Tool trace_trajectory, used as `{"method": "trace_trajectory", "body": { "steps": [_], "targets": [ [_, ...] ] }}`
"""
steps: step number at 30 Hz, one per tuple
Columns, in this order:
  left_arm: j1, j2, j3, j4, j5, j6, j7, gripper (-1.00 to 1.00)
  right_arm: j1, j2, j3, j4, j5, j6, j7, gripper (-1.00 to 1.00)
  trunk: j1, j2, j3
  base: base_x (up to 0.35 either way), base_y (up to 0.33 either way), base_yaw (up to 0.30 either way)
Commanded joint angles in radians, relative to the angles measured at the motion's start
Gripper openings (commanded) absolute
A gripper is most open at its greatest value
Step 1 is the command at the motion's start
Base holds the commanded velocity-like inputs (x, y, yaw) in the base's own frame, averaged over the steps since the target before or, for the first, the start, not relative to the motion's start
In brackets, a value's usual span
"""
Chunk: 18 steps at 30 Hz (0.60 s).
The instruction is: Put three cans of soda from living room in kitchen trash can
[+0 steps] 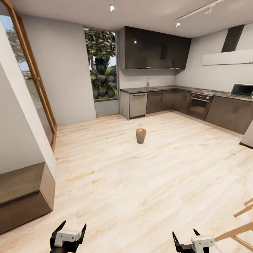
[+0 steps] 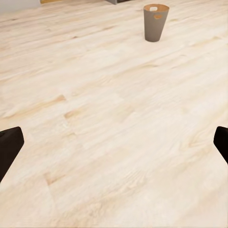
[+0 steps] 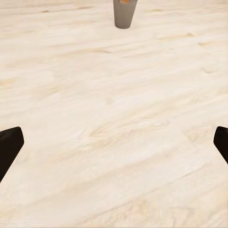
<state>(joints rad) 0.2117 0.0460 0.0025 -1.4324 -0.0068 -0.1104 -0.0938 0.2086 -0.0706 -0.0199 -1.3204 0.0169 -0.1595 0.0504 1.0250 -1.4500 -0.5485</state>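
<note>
The bin [image 1: 141, 136] stands alone on the pale wood floor [image 1: 147, 182] in the middle of the kitchen, well ahead of both arms. Its brown inside can be seen from the head view through the open top. In the left wrist view the bin [image 2: 156, 23] shows whole, with its oval handle cut-out near the rim. In the right wrist view the bin [image 3: 125, 13] is cut off at the top, so only its tapered grey-beige wall shows.

The left end effector [image 1: 67, 232] sits low in the head view, its two black fingers spread wide with nothing between them. The right end effector [image 1: 186, 238] is partly cut off by the frame edge, its fingers likewise apart and holding nothing. In each wrist view only dark fingertips [image 2: 9, 147] [image 3: 9, 147] show at the edges, with bare floor between.

Dark glossy cabinets [image 1: 154, 49] hang above a grey surface [image 1: 168, 88]. A black oven [image 1: 199, 104] sits beneath it, and a microwave [image 1: 241, 90] is cut off at the far right. Pale wooden bars [image 1: 242, 228] poke in beside the right arm; what they belong to is unclear.
</note>
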Motion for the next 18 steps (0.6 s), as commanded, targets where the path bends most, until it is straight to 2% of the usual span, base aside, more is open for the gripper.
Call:
{"method": "trace_trajectory", "body": {
  "steps": [1,18],
  "targets": [
    [0.0,0.0,0.0,0.002,0.0,0.0,0.0,1.0,0.0,0.0,0.0,0.0,0.0,0.0,0.0,1.0,0.0,0.0,0.0,0.312,-0.001,0.0],
    [0.0,0.0,0.001,0.009,0.001,0.0,0.0,1.0,0.0,0.0,0.001,0.001,0.0,0.0,0.0,1.0,0.0,0.0,0.0,0.313,0.0,0.0]
  ]
}}
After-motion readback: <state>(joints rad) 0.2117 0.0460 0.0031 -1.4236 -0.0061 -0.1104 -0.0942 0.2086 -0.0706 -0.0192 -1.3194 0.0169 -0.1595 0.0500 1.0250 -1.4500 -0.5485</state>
